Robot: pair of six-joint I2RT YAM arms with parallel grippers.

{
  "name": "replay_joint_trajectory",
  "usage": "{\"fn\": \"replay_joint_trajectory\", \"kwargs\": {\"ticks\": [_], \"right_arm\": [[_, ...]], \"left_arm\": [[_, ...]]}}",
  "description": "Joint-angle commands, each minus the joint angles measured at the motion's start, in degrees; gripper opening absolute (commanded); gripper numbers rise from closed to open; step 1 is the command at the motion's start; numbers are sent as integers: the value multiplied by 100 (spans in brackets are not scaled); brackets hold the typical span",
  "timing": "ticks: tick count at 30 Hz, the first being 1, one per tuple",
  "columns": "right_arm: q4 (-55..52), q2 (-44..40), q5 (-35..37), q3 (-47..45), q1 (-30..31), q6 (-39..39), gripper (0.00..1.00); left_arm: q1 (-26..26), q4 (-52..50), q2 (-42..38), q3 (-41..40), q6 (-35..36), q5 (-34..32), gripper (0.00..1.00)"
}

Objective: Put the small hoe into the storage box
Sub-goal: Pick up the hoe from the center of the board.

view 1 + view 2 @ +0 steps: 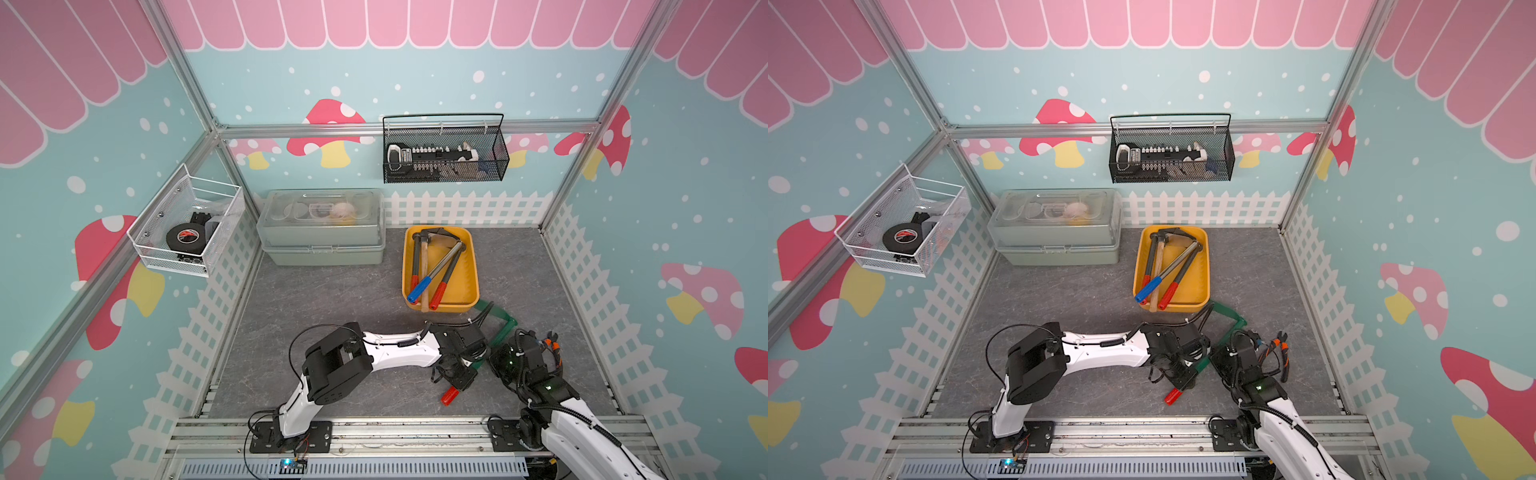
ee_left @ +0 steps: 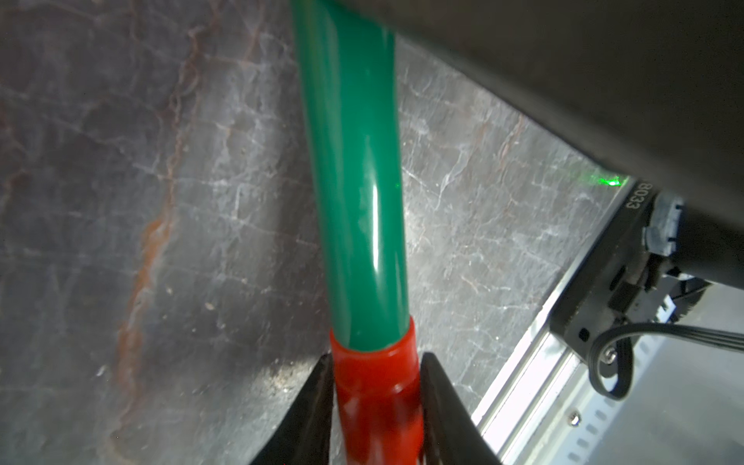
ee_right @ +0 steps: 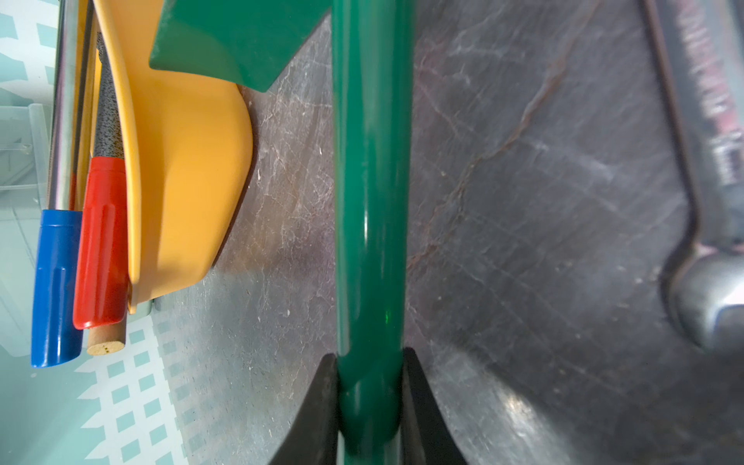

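The small hoe (image 3: pixel 370 201) is outside the storage box (image 1: pixel 468 266), low over the grey table (image 1: pixel 332 299), just in front of the box's near right corner. Whether it rests on the table or is lifted, I cannot tell. Its green blade points toward that corner and, in the right wrist view, comes very close to the yellow wall — touching or not is unclear.

The left gripper (image 2: pixel 376 406) is part open around the red sleeve at the end of the hoe's handle, with one black finger on each side. The right gripper (image 3: pixel 370 398) is clamped on the green shaft, nearer to the blade.

In the box lie a blue-gripped tool (image 3: pixel 56 282), a red-gripped tool (image 3: pixel 102 241) and a wooden handle (image 3: pixel 105 342). Their ends stick out over the near rim.

Only one writing can be read — "8033" (image 2: pixel 635 197), white on a black part beside the aluminium rail. A grey metal tool (image 3: pixel 708 290) near the hoe carries letters, but they are too blurred. The marks on the tape roll (image 1: pixel 185 237) and on the tool set in the black wire basket (image 1: pixel 496 158) are too small to read.
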Motion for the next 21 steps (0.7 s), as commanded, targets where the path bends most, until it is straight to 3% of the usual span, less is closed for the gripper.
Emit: {"fn": "replay_joint_trajectory", "kwargs": {"ticks": [1, 9, 21], "right_arm": [[305, -124, 137, 272, 15, 197, 16], [305, -151, 117, 328, 15, 232, 16], [119, -350, 173, 272, 15, 258, 16]], "left_arm": [[-42, 92, -173, -78, -254, 63, 35], [-86, 92, -123, -34, -353, -26, 34], [-92, 83, -67, -8, -391, 48, 19]]}}
